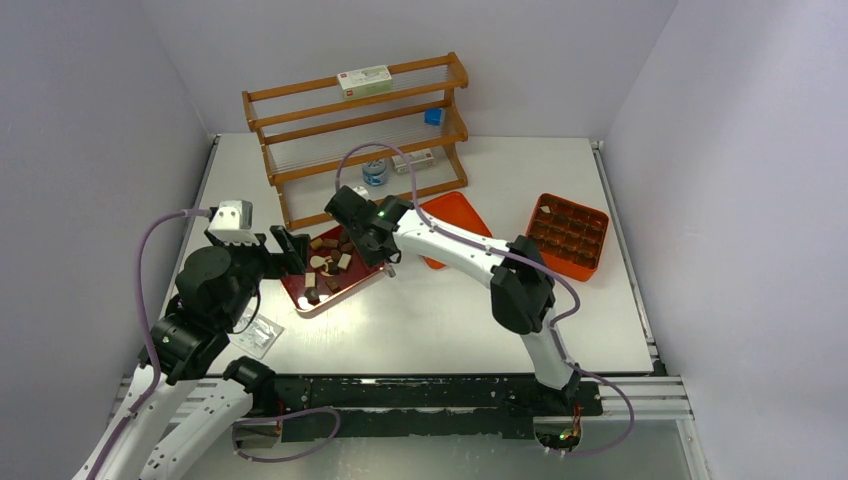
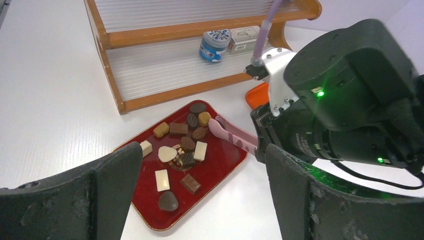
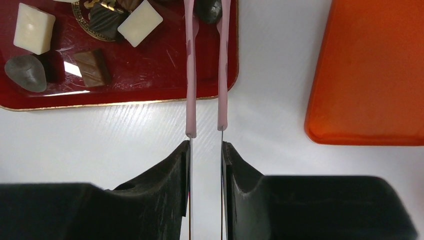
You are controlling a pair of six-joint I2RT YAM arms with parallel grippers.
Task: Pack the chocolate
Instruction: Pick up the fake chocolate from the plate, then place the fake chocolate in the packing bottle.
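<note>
Several chocolates (image 1: pixel 326 262), dark, light brown and cream-white, lie on the dark red tray (image 1: pixel 318 308), also in the left wrist view (image 2: pixel 181 151) and the right wrist view (image 3: pixel 34 27). My right gripper (image 1: pixel 378 243) (image 3: pixel 206 145) is shut on pink tongs (image 3: pixel 190 75) (image 2: pixel 233 134). The tongs reach over the tray's right edge, their arms on either side of a dark chocolate (image 3: pixel 209 9). My left gripper (image 1: pixel 291 250) (image 2: pixel 202 167) is open and empty, above the tray's left side.
An orange compartment box (image 1: pixel 568 235) sits at the right, with a pale piece in its far left corner. Its orange lid (image 1: pixel 455 218) (image 3: pixel 370 75) lies beside the right arm. A wooden rack (image 1: pixel 360 130) with a small tin (image 2: pixel 214 45) stands behind. A plastic packet (image 1: pixel 255 335) lies front left.
</note>
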